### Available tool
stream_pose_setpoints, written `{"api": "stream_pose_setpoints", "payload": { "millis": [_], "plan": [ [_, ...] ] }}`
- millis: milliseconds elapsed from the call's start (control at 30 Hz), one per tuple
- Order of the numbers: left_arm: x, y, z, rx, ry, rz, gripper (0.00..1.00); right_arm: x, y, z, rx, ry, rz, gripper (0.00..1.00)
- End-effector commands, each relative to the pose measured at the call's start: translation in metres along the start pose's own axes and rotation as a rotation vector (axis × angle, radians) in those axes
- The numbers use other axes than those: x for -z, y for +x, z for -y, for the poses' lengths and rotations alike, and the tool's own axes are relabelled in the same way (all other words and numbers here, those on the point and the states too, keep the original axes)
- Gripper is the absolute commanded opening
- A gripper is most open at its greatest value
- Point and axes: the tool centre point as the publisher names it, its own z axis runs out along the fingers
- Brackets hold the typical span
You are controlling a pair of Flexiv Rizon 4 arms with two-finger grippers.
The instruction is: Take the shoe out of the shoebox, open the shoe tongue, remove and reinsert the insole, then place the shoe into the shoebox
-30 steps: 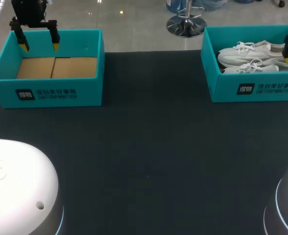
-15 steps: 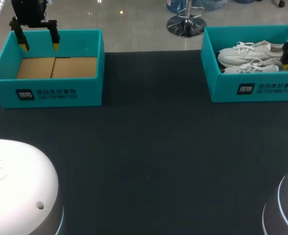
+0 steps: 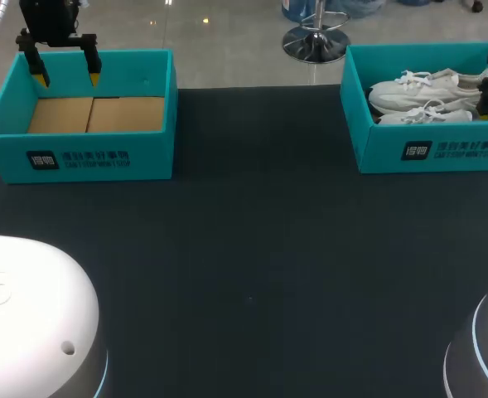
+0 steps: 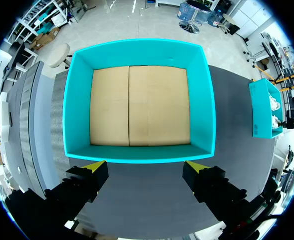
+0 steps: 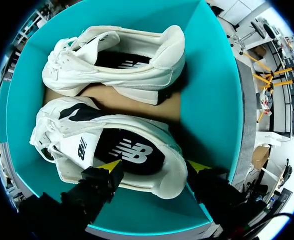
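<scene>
Here's my left gripper (image 3: 67, 80), hanging over the near rim of the teal box on the left (image 3: 103, 157), fingers spread wide and holding nothing. From the left wrist, the two yellow tips of that gripper (image 4: 146, 167) sit just off the box's near wall (image 4: 77, 110), and the brown cardboard floor (image 4: 139, 105) is in plain sight ahead of them

Over to the other side. The shoebox (image 3: 426, 149) stands at the far right of the dark surface (image 3: 252, 249), well apart from the left box, and both white shoes lie in it side by side. The farther shoe (image 3: 417, 87) lies along the back wall, the nearer shoe (image 3: 426, 114) along the front wall. My right gripper (image 3: 485, 99) is down at the shoebox's right end, mostly cut off in the head view

The right wrist view gives the close look. My right gripper (image 5: 154, 166) is open, low over the heel end of the nearer shoe (image 5: 112, 145). One yellow tip is over the dark insole (image 5: 129, 150), the other beside the heel, close to the teal wall (image 5: 206, 90). I can't tell whether either finger touches the shoe. The farther shoe (image 5: 117, 60) lies ahead of the fingers, on its sole, its dark lining showing
</scene>
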Motion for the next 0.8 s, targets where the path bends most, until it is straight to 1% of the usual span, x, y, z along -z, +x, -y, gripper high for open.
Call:
{"api": "stream_pose_setpoints", "payload": {
  "millis": [33,333,567,700,800],
  "plan": [
    [0.000,0.000,0.000,0.000,0.000,0.001,1.00,-0.003,-0.001,0.002,-0.012,-0.010,-0.009,0.00],
    [0.000,0.000,0.000,0.000,0.000,0.001,1.00,-0.004,-0.006,0.003,-0.033,-0.018,0.014,0.00],
    [0.000,0.000,0.000,0.000,0.000,0.001,1.00,0.000,-0.011,0.005,-0.047,-0.018,0.033,0.00],
    [0.000,0.000,0.000,0.000,0.000,0.001,1.00,0.011,-0.015,0.006,-0.062,-0.030,0.045,0.00],
    [0.000,0.000,0.000,0.000,0.000,0.001,1.00,0.027,-0.018,0.007,-0.076,-0.059,0.057,0.00]
  ]
}}
